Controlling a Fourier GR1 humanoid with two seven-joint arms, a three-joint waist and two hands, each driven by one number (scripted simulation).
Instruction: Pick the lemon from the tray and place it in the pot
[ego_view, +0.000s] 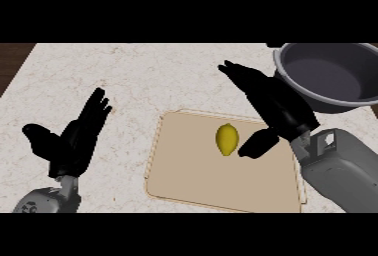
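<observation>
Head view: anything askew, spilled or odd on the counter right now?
Nothing stands out. The yellow lemon lies intact on the tan flat tray, the grey round pot stands upright, and nothing has spilled. The right hand is open beside the lemon; the left hand rests open.

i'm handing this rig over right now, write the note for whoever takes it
Right robot hand: open, fingers straight, over the tray's right side, thumb next to the lemon; holds nothing.
Left robot hand: open, resting at the view's left, off the tray.
Lemon: lying on the tray, upper middle.
Pot: at the counter's upper right, beyond the tray; nothing visible inside it.
Done: right hand is beside the lemon.
Left: grasp the lemon, lift it, carry it to the pot, release it inside.
</observation>
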